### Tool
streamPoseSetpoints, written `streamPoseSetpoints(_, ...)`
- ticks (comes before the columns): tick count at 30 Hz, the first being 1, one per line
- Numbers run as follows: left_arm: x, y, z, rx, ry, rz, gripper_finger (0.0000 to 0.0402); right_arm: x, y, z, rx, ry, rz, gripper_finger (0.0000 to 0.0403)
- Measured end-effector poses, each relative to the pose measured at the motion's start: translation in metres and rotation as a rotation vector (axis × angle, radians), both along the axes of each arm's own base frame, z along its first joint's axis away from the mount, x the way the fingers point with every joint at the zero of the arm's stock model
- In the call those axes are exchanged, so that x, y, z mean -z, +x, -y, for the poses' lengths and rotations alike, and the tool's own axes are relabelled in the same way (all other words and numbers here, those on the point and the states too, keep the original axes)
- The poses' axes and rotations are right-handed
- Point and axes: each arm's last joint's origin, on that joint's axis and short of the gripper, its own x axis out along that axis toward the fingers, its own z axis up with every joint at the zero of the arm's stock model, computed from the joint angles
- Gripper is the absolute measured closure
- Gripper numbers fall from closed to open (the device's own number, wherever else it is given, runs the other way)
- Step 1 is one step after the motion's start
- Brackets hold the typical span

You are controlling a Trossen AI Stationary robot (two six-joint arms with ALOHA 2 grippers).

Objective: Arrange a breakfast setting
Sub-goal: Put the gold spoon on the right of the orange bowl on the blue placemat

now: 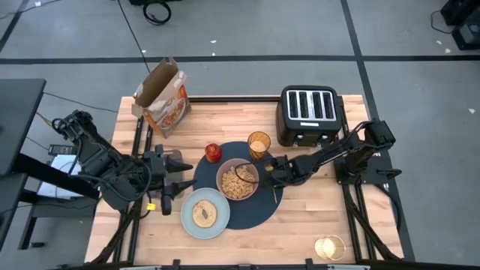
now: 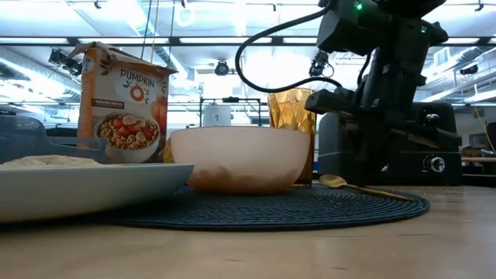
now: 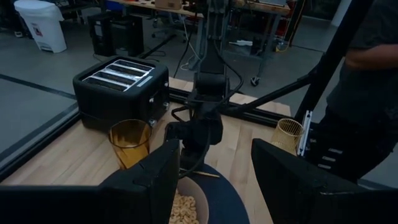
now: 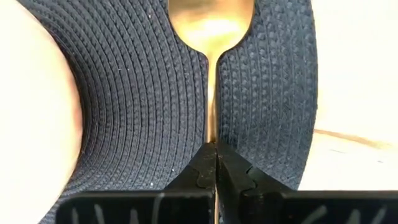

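Pinching the gold spoon (image 4: 210,37) flat on the navy placemat (image 4: 137,106) beside the pink bowl (image 2: 239,159) — right hand (image 4: 216,163); left hand (image 3: 214,180) spread, idle — cereal box (image 2: 122,105) reading "PUMPKIN O's".

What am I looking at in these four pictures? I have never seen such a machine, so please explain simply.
It is a robot with two dark arms at a wooden table, each ending in a two-finger gripper. One picture looks down from above, one looks level across the table, and two come from cameras on the wrists.

On the table lie a round navy placemat, a bowl of cereal, a plate with a bagel, an amber glass cup, a red apple, a cereal box and a black toaster.

The right gripper is shut on the handle of a gold spoon, whose bowl rests on the placemat. The left gripper waits open near the plate.
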Motion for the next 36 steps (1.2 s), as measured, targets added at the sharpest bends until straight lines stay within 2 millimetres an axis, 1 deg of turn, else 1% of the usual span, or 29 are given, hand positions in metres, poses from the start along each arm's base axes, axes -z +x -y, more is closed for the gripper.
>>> streamPoseSetpoints(7,0.0,0.0,0.0,0.0,-0.004,0.003,0.0196,-0.001,-0.002,-0.007,0.057,0.011,0.008,0.0397)
streamPoseSetpoints(12,0.0,0.0,0.0,0.0,-0.005,0.005,0.0196,-0.003,-0.003,-0.006,0.078,0.012,0.021,0.0397)
streamPoseSetpoints(17,0.0,0.0,0.0,0.0,-0.004,0.004,0.0196,-0.018,-0.003,-0.005,-0.03,-0.07,0.074,0.0396)
streamPoseSetpoints(19,0.0,0.0,0.0,0.0,-0.003,0.004,0.0196,-0.02,-0.004,-0.004,-0.074,-0.113,0.08,0.0388)
streamPoseSetpoints(21,0.0,0.0,0.0,0.0,-0.003,0.004,0.0196,-0.021,-0.004,-0.007,-0.109,-0.148,0.081,0.037)
streamPoseSetpoints(26,0.0,0.0,0.0,0.0,-0.003,0.004,0.0196,-0.015,-0.005,-0.012,-0.134,-0.189,0.062,0.0311)
streamPoseSetpoints(28,0.0,0.0,0.0,0.0,-0.003,0.004,0.0196,-0.011,-0.003,-0.011,-0.156,-0.207,0.05,0.0297)
streamPoseSetpoints(31,0.0,0.0,0.0,0.0,-0.003,0.004,0.0196,-0.004,-0.002,-0.01,-0.168,-0.21,0.014,0.0294)
streamPoseSetpoints(34,0.0,0.0,0.0,0.0,-0.003,0.004,0.0196,0.003,-0.001,-0.009,-0.17,-0.193,-0.009,0.03)
streamPoseSetpoints(36,-0.001,0.0,0.0,0.0,-0.004,0.005,0.0196,0.003,-0.001,-0.008,-0.17,-0.19,-0.015,0.0307)
